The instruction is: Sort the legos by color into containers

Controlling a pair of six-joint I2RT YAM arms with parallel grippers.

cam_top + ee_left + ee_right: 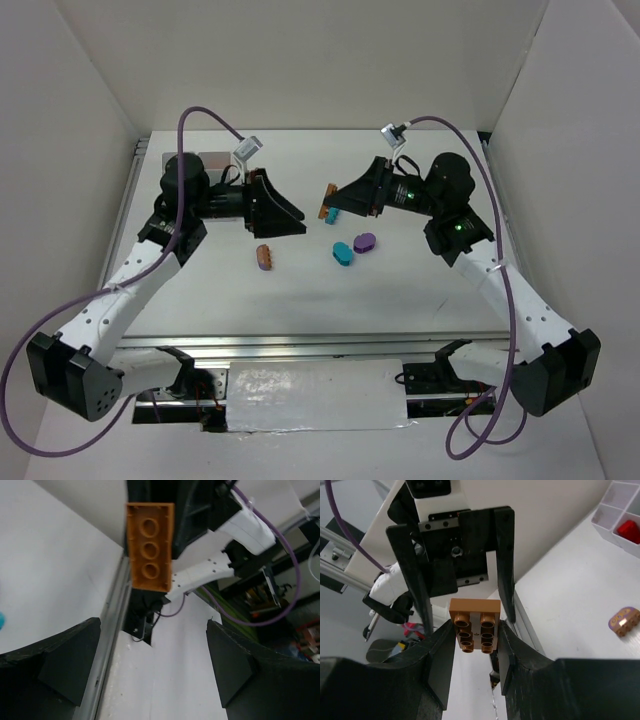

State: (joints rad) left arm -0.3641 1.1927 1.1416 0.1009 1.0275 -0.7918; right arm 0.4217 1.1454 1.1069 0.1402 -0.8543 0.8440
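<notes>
Right gripper pinches brown lego by one end; left gripper wide open, empty, fingers still short of it. Risk: clipped on separation, lego twists or drops.

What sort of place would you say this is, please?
Probably a robotics lab test cell: white walls enclose a table, the left arm and right arm are bolted at its near edge, and loose legos await sorting.
</notes>
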